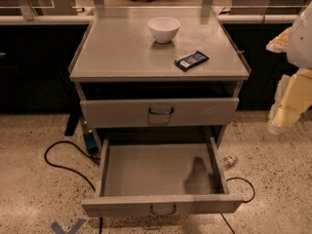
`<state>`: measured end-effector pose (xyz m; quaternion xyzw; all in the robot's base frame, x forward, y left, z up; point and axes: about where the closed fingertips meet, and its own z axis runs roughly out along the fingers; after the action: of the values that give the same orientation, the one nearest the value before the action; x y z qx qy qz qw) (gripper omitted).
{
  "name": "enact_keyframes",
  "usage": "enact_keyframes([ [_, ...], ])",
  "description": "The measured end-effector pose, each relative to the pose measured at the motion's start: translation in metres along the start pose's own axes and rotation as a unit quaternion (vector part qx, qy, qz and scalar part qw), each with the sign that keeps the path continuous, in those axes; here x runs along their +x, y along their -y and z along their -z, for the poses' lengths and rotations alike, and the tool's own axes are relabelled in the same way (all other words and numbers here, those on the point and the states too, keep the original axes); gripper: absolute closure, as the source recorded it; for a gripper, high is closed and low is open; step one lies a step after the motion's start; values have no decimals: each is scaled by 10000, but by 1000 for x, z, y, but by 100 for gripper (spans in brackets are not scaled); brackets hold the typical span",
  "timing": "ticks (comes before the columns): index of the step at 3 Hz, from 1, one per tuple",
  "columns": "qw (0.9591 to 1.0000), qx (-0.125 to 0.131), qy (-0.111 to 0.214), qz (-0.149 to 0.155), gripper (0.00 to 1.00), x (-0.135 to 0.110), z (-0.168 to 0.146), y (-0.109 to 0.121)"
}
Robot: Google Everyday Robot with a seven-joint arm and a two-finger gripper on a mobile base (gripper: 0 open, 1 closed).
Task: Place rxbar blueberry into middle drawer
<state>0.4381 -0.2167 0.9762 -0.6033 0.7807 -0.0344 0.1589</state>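
Up on the worktop (117,52) lies the rxbar blueberry (191,60), the tool (280,121) well to its right, fully open.

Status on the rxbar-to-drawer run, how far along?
Done: the middle drawer stands open, with no bar in it.
In hand: nothing visible. The rxbar blueberry lies on the cabinet top, in front and to the right of the white bowl. The gripper hangs off the cabinet's right side, apart from the bar.
Left: reach the bar, grasp it, lower it into the drawer.
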Motion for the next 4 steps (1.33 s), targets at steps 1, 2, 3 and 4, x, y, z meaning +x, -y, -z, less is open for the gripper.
enact_keyframes([
  [1,10000,0,0,1,0,0,0,0],
  [2,9999,-1,67,84,0,-4,-8,13],
  [3,9993,88,170,321,0,-23,-36,64],
  [4,9987,151,177,449,0,-45,-73,121],
])
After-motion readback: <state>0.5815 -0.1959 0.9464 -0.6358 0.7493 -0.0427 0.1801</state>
